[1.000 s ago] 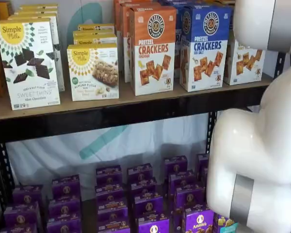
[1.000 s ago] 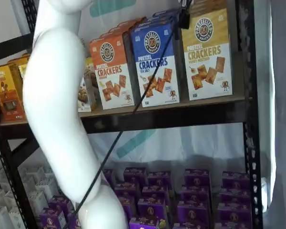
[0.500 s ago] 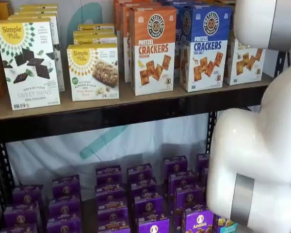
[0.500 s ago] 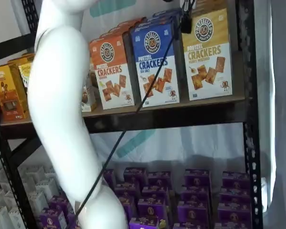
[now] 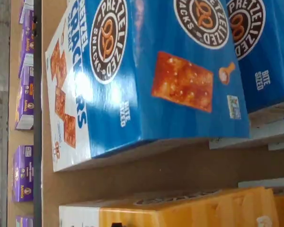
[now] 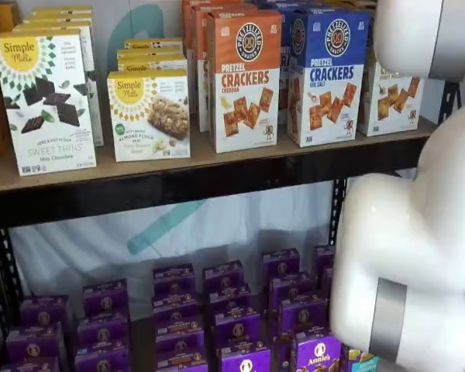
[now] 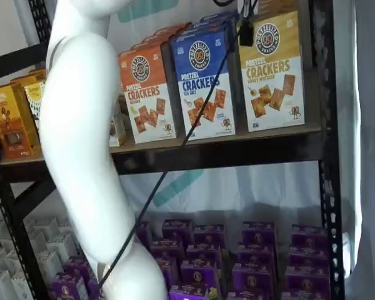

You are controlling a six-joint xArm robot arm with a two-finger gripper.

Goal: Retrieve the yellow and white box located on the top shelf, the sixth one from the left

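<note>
The yellow and white box (image 7: 272, 69) stands upright at the right end of the top shelf (image 7: 237, 147). In a shelf view the white arm covers part of the yellow and white box (image 6: 393, 97). Its yellow top face (image 5: 189, 210) also shows in the wrist view, beside a blue box (image 5: 146, 71). Only a black part of my gripper (image 7: 244, 28) shows, hanging from the view's top edge with a cable, in front of the gap between the blue box and the yellow and white box. The fingers' gap is hidden. Its jaws stand open and hold nothing.
A blue Pretzel Crackers box (image 7: 203, 84) and an orange one (image 7: 147, 94) stand left of the target. White Simple Mills boxes (image 6: 46, 101) stand further left. Purple boxes (image 6: 232, 325) fill the lower shelf. The white arm (image 6: 418, 232) fills the right side, and a black upright (image 7: 322, 125) bounds the shelf.
The black gripper part has crept slightly down and right, toward the yellow and white box. The white arm has shifted a little. No box has moved.
</note>
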